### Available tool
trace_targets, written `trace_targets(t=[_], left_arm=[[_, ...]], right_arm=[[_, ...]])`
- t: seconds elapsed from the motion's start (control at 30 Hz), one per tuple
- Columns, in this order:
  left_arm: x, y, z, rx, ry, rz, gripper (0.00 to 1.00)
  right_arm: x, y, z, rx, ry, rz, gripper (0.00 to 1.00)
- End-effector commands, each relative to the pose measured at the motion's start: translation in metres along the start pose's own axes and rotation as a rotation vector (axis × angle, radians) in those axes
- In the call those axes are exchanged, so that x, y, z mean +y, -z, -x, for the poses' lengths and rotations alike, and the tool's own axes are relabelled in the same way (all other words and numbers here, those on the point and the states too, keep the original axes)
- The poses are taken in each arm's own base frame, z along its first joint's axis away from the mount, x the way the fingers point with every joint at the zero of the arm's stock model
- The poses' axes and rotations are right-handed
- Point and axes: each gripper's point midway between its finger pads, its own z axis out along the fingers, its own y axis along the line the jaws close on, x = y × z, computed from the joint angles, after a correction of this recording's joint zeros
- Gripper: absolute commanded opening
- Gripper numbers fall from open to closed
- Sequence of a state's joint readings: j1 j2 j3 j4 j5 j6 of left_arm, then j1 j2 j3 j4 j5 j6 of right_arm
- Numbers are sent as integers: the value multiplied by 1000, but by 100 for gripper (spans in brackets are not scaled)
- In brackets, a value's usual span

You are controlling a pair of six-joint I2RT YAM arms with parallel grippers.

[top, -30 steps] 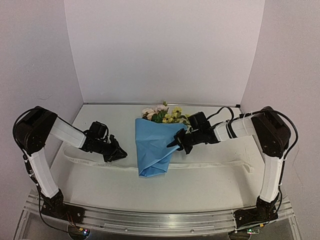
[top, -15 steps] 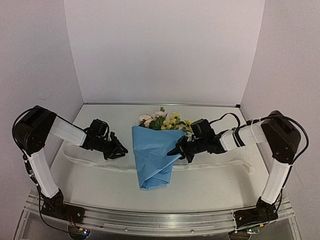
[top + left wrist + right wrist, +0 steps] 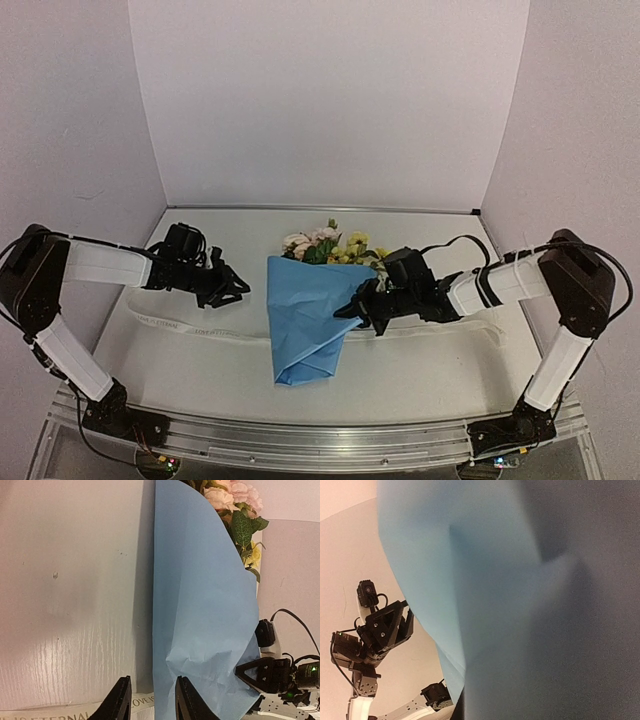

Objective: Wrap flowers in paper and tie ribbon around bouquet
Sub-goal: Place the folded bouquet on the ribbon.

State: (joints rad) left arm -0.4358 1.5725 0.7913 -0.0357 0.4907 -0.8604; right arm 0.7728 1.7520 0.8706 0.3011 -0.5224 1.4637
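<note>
- Since a second ago, the left gripper [image 3: 238, 288] has drawn back from the ribbon toward the far left and its jaws have parted. The right arm has come nearer the front edge, bringing the blue cone with it.
- We see the right gripper [image 3: 350, 306] closed tight on the right-hand edge of the bouquet [image 3: 305, 320], about halfway along its length. Its own fingers are hidden in the right wrist view by blurred, half-shaded blue.
- The left gripper stands partly open and holds nothing. Its two black fingers [image 3: 120, 702] have a gap between them, and they sit just beside the cone's left edge without touching it.
- The bouquet is a cone of bright blue, lightly creased paper [image 3: 200, 605]. It lies near the middle of the white table [image 3: 200, 370], with its narrow tip toward us and its wide rim toward the back wall.
- Inside it are the flowers [image 3: 325, 243]: pale pink and yellow blossoms with dark green leaves, showing above the far rim. Their stems are hidden by the wrap.
- The long, flat, cream-white ribbon [image 3: 180, 322] lies across the table from left to right, passing out of sight at the cone's lower half. Both ends are loose and it is not tied. The left wrist view shows faint printed lettering on it.
</note>
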Motion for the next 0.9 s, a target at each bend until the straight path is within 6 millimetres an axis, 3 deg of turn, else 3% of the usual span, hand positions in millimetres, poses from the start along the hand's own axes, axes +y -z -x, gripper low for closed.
trace_targets(t=[0.0, 0.17, 0.2, 0.3, 0.37, 0.53, 0.73, 0.87], left_arm=[[-9, 7, -11, 24, -34, -37, 32], [-19, -1, -25, 67, -78, -61, 32], [-24, -4, -27, 72, -93, -73, 32], [-41, -12, -31, 82, -140, -112, 34], [-48, -18, -32, 90, -155, -121, 34], [-50, -36, -32, 117, -167, -124, 34], [-65, -52, -35, 165, -202, -168, 34], [-79, -67, -50, 242, -250, -198, 32]], right_arm=[[-10, -7, -1, -17, 14, 12, 0], [-31, -14, -2, 0, 50, -34, 2], [-35, -15, -2, -2, 55, -44, 7], [-42, -13, -1, -17, 72, -59, 36], [-39, -8, -1, -32, 95, -61, 50], [-30, 9, 4, -88, 171, -121, 65], [-33, 49, 24, -220, 263, -270, 87], [-29, 64, 43, -269, 270, -308, 92]])
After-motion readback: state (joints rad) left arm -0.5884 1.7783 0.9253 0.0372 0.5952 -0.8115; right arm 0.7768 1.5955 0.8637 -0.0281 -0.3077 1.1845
